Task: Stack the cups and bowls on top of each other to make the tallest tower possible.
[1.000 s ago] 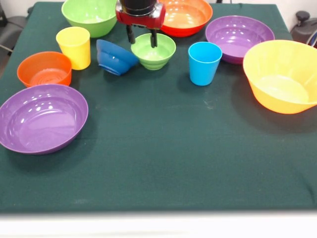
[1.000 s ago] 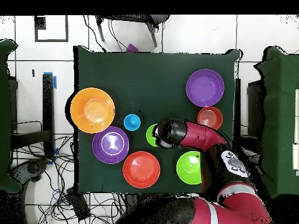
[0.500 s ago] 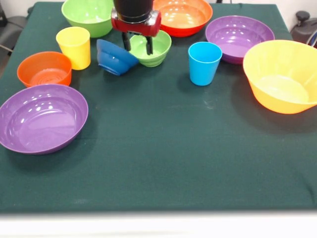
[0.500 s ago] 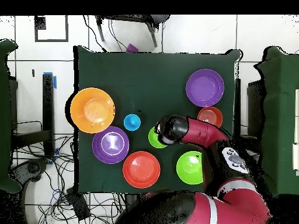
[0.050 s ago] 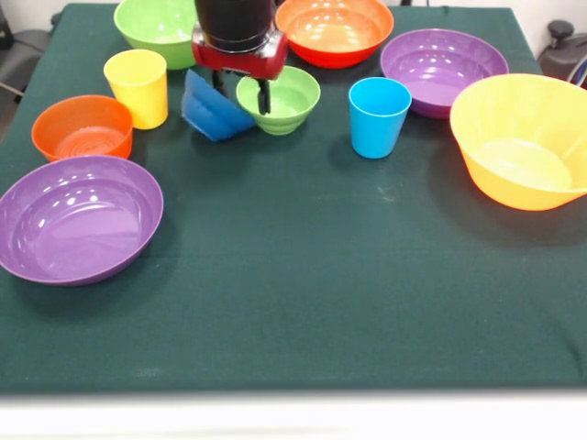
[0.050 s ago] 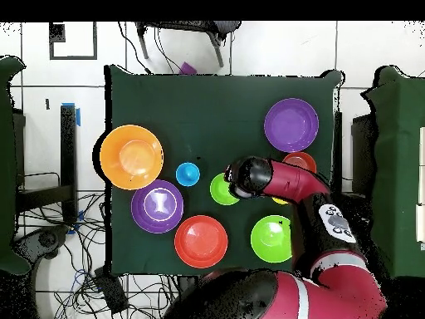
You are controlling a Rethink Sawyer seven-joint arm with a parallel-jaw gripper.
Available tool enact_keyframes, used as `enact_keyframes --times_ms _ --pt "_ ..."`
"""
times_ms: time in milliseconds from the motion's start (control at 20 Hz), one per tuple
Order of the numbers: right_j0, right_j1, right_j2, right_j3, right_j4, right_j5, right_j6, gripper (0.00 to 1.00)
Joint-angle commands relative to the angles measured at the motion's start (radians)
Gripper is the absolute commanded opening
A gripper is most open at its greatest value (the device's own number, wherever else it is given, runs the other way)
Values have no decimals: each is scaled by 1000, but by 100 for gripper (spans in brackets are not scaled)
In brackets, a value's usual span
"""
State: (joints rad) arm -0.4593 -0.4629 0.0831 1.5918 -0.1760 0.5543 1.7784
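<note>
My gripper (image 5: 240, 90) is open and low over the gap between the small green bowl (image 5: 280, 99) and the dark blue bowl (image 5: 211, 110). One finger hangs inside the green bowl's left rim, the other touches the blue bowl, which is tipped on its side. The yellow cup (image 5: 138, 87) stands left of them and the light blue cup (image 5: 379, 115) stands to the right. In the overhead view the arm (image 6: 286, 181) covers the blue bowl, with the green bowl (image 6: 221, 190) beside it. All pieces sit singly; no tower shows.
A small orange bowl (image 5: 83, 126) and a big purple bowl (image 5: 78, 216) lie at the left. The big yellow-orange bowl (image 5: 523, 137) and another purple bowl (image 5: 443, 66) are at the right. A large green bowl (image 5: 163, 27) and a red-orange bowl (image 5: 335, 29) line the far edge.
In the front view the gripper has moved left from over the green bowl toward the blue bowl. It has pushed the blue bowl, which now tilts up more steeply.
</note>
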Motion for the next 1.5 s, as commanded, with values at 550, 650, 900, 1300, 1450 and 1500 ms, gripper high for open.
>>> enact_keyframes --times_ms 550,650,900,1300,1450,1500 --pt "-4 25 65 -132 -54 97 -67 100" --pt "-4 29 66 -140 -53 108 -71 100" --pt "-18 56 80 -158 -58 106 -92 100" --pt "-29 48 65 -59 -74 39 -57 100" --pt "-28 21 53 -3 -79 27 -39 100" --pt "-29 13 51 11 -80 19 -36 100"
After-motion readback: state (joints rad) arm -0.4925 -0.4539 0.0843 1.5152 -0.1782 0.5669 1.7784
